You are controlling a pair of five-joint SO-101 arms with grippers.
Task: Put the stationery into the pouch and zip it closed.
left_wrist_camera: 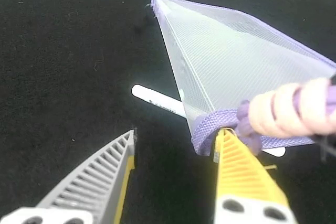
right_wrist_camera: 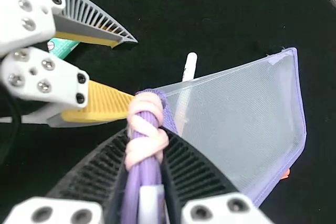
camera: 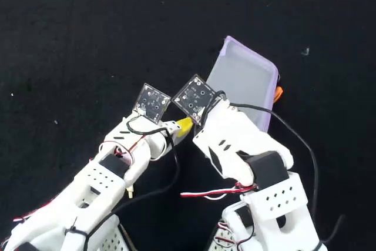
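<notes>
A translucent pouch with purple trim (camera: 244,77) (left_wrist_camera: 236,61) (right_wrist_camera: 247,124) lies on the black table, its near corner raised. My right gripper (right_wrist_camera: 149,132) is shut on the pink-and-purple zipper pull cord (right_wrist_camera: 143,129) (left_wrist_camera: 289,107) at that corner. My left gripper (left_wrist_camera: 175,134) (right_wrist_camera: 131,69) stands open beside it, its yellow finger (left_wrist_camera: 239,171) (camera: 183,126) against the pouch's purple corner and its grey finger (left_wrist_camera: 105,179) apart. A white pen (left_wrist_camera: 157,99) (right_wrist_camera: 189,62) lies on the table, partly under the pouch.
A green item (right_wrist_camera: 63,45) peeks out from behind the left gripper's fingers. A small orange object (camera: 278,92) (right_wrist_camera: 285,173) shows at the pouch's far edge. The black cloth (camera: 88,45) covers the table to the left and back.
</notes>
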